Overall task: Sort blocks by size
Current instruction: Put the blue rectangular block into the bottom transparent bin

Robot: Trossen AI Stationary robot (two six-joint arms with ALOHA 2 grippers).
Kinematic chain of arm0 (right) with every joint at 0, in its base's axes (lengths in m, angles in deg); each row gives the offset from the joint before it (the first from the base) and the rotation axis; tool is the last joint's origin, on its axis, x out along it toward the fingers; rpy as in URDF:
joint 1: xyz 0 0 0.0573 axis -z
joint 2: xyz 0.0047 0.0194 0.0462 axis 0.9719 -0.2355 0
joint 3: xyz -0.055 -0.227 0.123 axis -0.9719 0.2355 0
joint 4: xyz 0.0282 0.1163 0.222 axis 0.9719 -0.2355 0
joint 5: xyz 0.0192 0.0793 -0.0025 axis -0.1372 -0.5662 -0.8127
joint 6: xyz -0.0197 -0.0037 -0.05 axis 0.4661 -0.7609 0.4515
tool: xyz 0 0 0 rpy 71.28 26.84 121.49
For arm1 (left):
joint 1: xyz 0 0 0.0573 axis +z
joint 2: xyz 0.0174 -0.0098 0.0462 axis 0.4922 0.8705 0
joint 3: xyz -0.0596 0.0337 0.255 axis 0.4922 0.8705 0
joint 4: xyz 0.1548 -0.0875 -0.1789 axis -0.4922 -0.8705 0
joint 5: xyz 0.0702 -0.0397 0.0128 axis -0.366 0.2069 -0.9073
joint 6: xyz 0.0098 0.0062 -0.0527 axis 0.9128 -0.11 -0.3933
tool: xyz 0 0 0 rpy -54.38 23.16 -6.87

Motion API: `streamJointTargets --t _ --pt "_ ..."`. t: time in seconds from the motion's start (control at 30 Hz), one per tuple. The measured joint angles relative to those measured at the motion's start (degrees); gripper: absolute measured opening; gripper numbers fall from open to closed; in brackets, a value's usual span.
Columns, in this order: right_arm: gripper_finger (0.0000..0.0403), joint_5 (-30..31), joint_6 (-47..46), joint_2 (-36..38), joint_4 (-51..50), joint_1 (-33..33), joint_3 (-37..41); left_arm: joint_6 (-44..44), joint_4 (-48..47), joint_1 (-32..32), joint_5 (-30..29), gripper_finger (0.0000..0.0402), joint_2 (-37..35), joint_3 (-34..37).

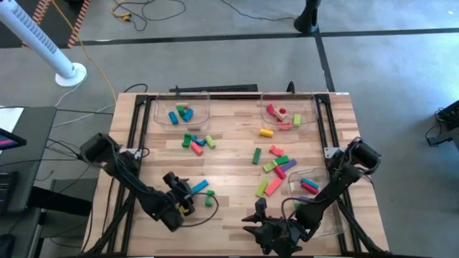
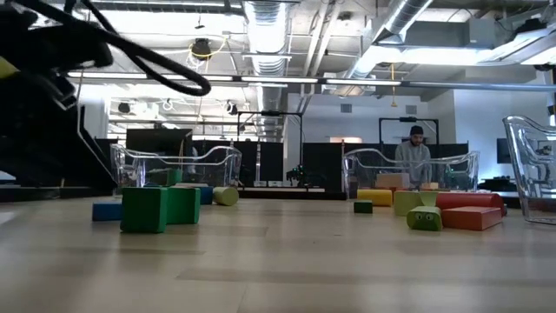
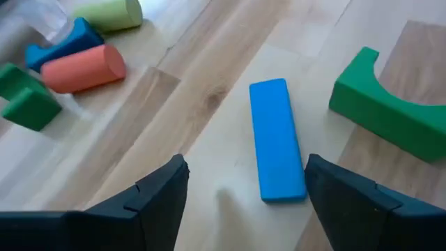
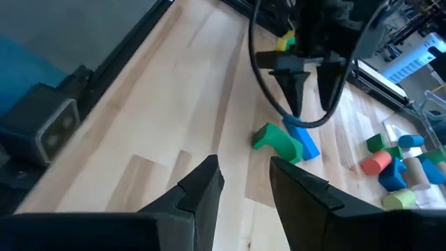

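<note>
Blocks lie scattered over the table [image 1: 229,215]. Item one, blue bar [image 3: 277,139]: flat on the wood, just ahead of my left gripper [image 3: 240,185], lined up with the gap between my fingers, touching neither. Left fingers stand apart, one either side of the bar's near end, holding nothing. Item two, green arch [image 3: 387,115]: just beside the blue bar, off to one side of my left gripper; from my right wrist the two appear to touch. Item three, a cluster farther ahead of my left gripper: red cylinder [image 3: 83,68], light green cylinder [image 3: 108,14], a blue piece [image 3: 63,43] and green pieces [image 3: 24,97], close together or touching. Item four, left tray [image 1: 181,109]: beyond that cluster at the far edge, holding a few blue and green pieces. Item five, far right tray [image 1: 287,111]: red, pink and light green pieces inside, a yellow cylinder [image 1: 266,132] just outside its near wall. Item six, loose group [image 1: 276,168] of green, pink, red and purple bars, beyond my right gripper [image 4: 245,185]. Item seven, near right tray [image 1: 315,201]: beside my right arm, a few pieces inside. Right gripper: well above the table near the front edge, fingers slightly apart, empty, pointing toward my left gripper and the blue bar.
</note>
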Motion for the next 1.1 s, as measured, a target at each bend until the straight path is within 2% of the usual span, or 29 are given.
streamJointTargets --t 0.27,0.33,0.7,0.9,1.1 --pt "0.0163 -0.01 1.56 0.00 -1.45 2.09 0.00 11.19 26.15 0.09 -0.32 0.0277 -9.53 12.80" --pt "0.0163 -0.02 1.67 0.00 -1.87 2.60 0.00 13.90 29.93 0.61 0.00 0.0277 -10.06 14.35" --pt "0.0163 -0.15 1.69 0.00 -2.88 4.29 0.00 16.98 29.07 2.29 0.59 0.0277 -4.64 13.22" --pt "0.0163 -0.24 1.87 0.02 -3.85 4.79 0.00 17.13 27.47 2.29 1.07 0.0276 -4.40 13.22" --pt "0.0163 -0.24 2.16 0.02 -4.75 6.00 0.00 19.39 27.09 2.93 2.82 0.0245 -4.40 13.24"
